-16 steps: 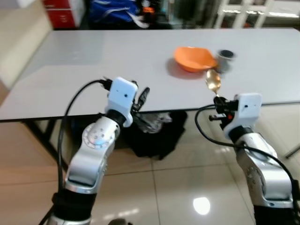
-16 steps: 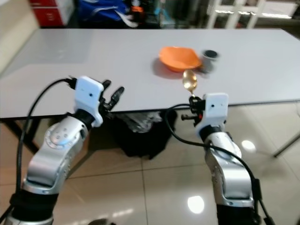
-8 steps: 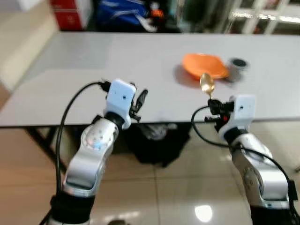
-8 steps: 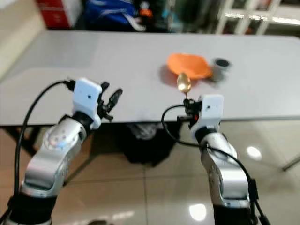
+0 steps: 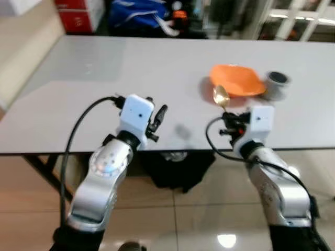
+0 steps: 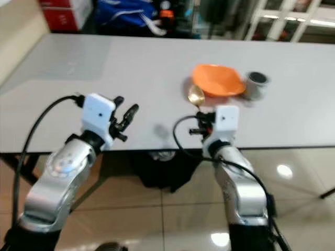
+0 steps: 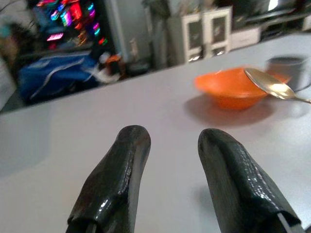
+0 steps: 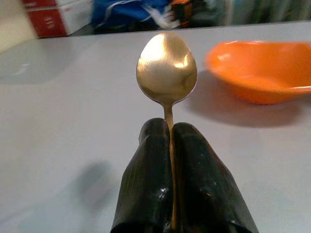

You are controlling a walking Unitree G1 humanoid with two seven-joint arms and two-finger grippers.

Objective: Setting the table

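Since one second ago, the right gripper [image 8: 171, 145] is coming in over the near edge of the table [image 5: 104, 68] with the spoon [image 5: 220, 96], and the spoon is now sitting closer to the orange bowl [image 5: 236, 81]. The whole picture is also shifting a bit, so the camera is moving too.

Right now the right gripper is pinching the thin handle of the gold spoon between its two black fingers [image 8: 146, 184], which are pressing tight together. The round end of the spoon is sticking out past the fingertips and pointing up and away, just beside the orange bowl. It is hanging above the grey table and is not touching it.

The orange bowl is sitting on the far right part of the table. A small grey cup [image 5: 276, 85] is standing just beside the bowl, on its right.

The left gripper [image 7: 167, 145] is hovering over the near edge of the table, well apart from the bowl. Its two fingers are standing apart and are holding nothing.
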